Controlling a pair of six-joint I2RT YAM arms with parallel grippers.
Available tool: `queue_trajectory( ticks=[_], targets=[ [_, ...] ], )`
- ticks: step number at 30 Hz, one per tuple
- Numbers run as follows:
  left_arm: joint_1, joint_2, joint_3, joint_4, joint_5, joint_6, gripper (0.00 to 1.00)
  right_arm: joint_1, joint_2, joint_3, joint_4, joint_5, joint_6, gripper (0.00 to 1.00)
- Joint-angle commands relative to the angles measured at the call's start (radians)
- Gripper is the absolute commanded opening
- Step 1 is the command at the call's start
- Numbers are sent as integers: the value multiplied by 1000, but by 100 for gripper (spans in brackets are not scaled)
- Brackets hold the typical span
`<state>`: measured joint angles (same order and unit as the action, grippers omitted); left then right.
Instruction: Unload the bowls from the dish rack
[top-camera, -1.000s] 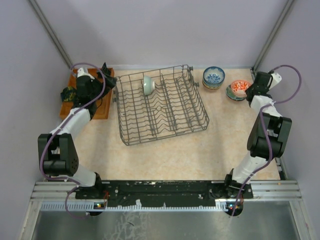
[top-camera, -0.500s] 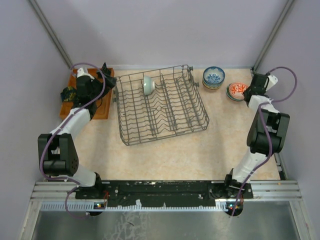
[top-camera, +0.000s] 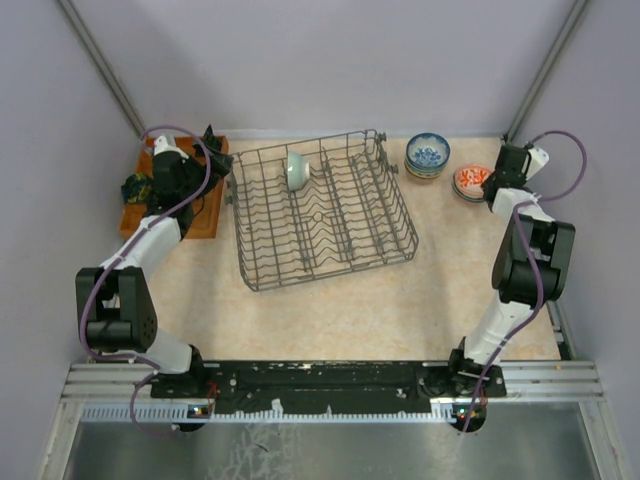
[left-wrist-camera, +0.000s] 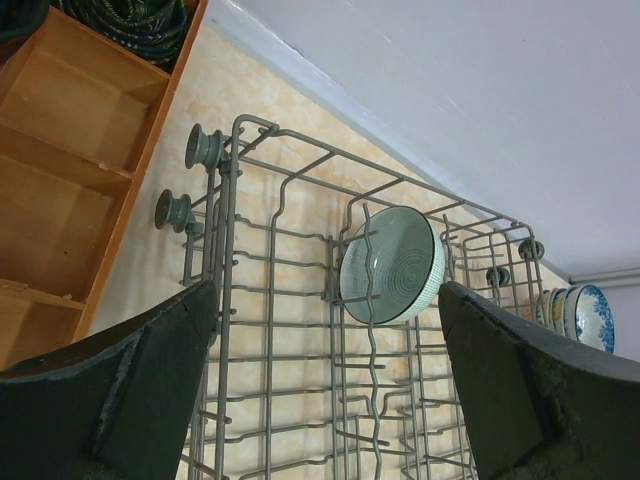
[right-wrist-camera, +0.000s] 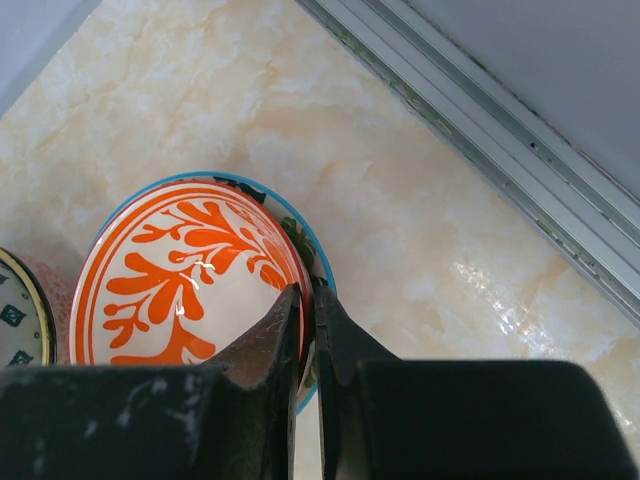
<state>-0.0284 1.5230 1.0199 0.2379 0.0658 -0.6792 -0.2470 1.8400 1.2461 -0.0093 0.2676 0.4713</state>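
The dish rack (top-camera: 322, 212) stands mid-table and holds one pale green bowl (top-camera: 296, 170) upright between its tines near the far side. My left gripper (top-camera: 222, 165) is open and empty at the rack's far left corner. In the left wrist view the gripper (left-wrist-camera: 325, 292) frames the rack (left-wrist-camera: 280, 350) and the green bowl (left-wrist-camera: 392, 265). My right gripper (right-wrist-camera: 308, 300) is shut on the rim of a red-and-white bowl (right-wrist-camera: 190, 270), which sits on a blue-rimmed bowl (right-wrist-camera: 318, 262). In the top view this stack (top-camera: 468, 181) is at the far right, beside my right gripper (top-camera: 490, 186).
A stack topped by a blue-and-white bowl (top-camera: 428, 154) stands between the rack and the red-and-white stack, and also shows in the left wrist view (left-wrist-camera: 588, 316). An orange compartmented tray (top-camera: 205, 205) with dark objects (left-wrist-camera: 130, 20) lies left of the rack. A metal rail (right-wrist-camera: 480, 130) runs close behind the right gripper.
My right gripper has moved slightly left and down with the red-and-white bowl. The left arm, the rack and the green bowl have not moved.
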Motion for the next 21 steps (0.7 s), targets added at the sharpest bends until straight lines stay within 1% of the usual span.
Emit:
queue_trajectory(
  ticks=[1,3,6,11,19,20,21],
  targets=[
    [-8,-4,17,2,-7,10,97,8,-5,68,60,27,0,10],
    [-7,-1,15,4,-3,8,97,9,-11,64,59,29,-3,15],
    [-8,1,12,10,-1,6,97,10,-22,58,54,32,-9,26],
    [-9,1,10,11,2,5,97,11,-53,34,52,27,-12,36],
    [-9,-10,2,13,10,7,97,20,-146,-6,22,36,-14,40],
    [-10,-11,0,14,11,7,97,21,-161,-11,15,43,-12,41],
    [-9,-13,-1,14,11,7,98,21,-175,-16,9,48,-13,45]
  ],
)
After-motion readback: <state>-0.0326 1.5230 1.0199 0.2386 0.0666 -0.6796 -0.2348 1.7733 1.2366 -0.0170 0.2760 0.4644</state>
